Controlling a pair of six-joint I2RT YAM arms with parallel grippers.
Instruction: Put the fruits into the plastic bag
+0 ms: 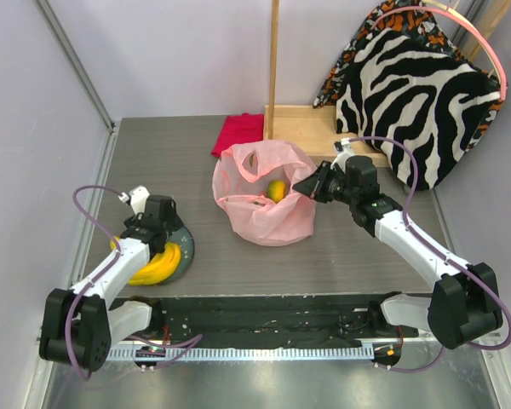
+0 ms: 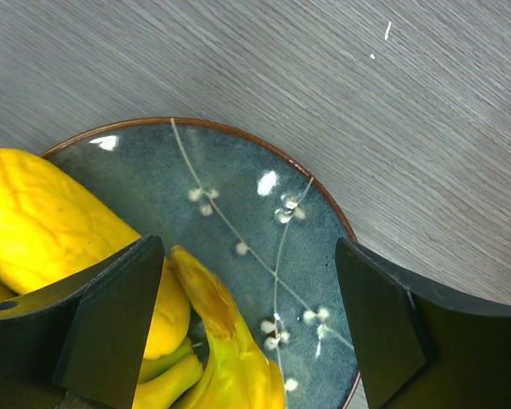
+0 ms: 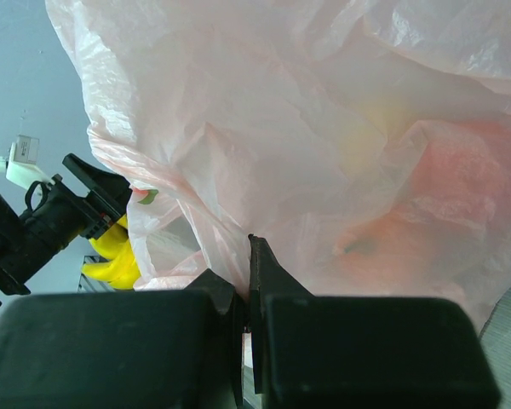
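Right gripper (image 3: 245,251): jaws pinching tight on the thin rim film of the plastic bag (image 1: 264,213), which is sitting open-mouthed at mid-table with a round yellowish fruit (image 1: 276,189) lying inside. Left gripper (image 2: 247,332): jaws standing wide apart, hovering low over the bananas (image 2: 51,221), which are lying on the grey-blue plate (image 2: 238,179) at the table's left, well apart from the bag. Magenta cloth (image 1: 238,132) lying just behind the bag.
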